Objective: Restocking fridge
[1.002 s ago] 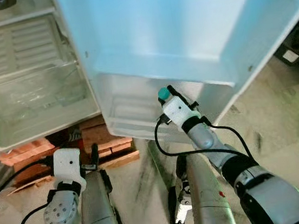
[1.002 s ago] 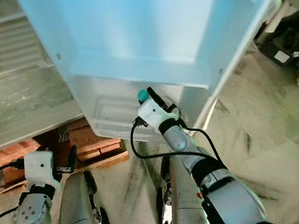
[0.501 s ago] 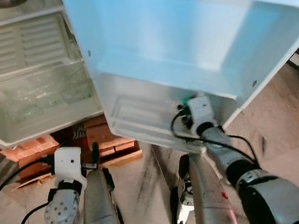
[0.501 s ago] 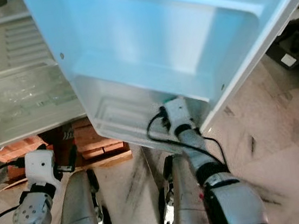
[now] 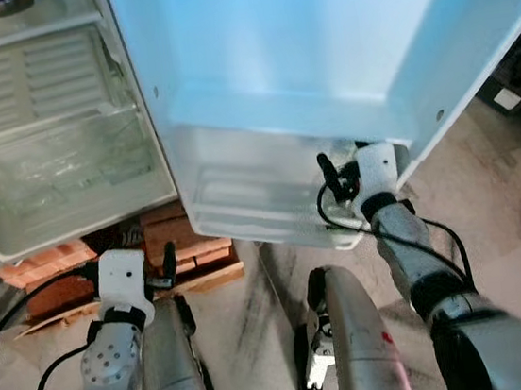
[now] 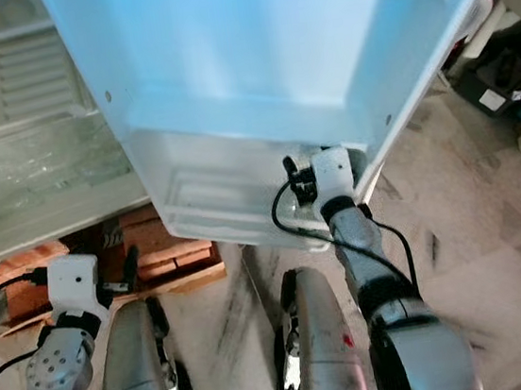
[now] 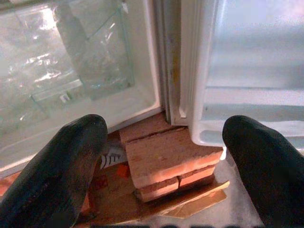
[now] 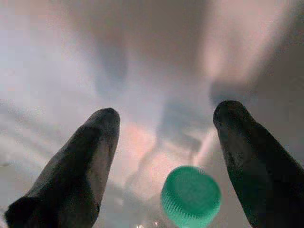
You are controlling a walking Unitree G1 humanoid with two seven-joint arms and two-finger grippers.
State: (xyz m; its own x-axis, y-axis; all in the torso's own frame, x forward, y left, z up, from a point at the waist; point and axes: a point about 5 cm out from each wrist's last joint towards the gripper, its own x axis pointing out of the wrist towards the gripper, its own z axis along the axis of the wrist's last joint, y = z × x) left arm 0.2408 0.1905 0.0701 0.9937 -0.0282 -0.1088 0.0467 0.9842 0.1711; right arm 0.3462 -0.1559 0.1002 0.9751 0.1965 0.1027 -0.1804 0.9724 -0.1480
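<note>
Left eye view: right hand [image 5: 332, 175] reached into the lowest door bin [image 5: 244, 211] of the open fridge door [image 5: 318, 45], wrist raised at the bin's right end. Left hand [image 5: 166, 262] hung low, near the bricks [image 5: 166, 240] under the fridge, well apart from the bin.

Right eye view: same reach, right arm plainly the nearer one.

Left wrist view: fingers [image 7: 66, 166] spread wide, nothing between them; crisper drawer [image 7: 71, 61] and bricks ahead.

Right wrist view: fingertips [image 8: 90, 156] apart, clamped on nothing. Green-capped bottle [image 8: 191, 195] stood just below and between them, nearer one finger, cap facing the camera, so long axis judged upright and roughly square to the hand. Body hidden; probably standing free in the bin.
</note>
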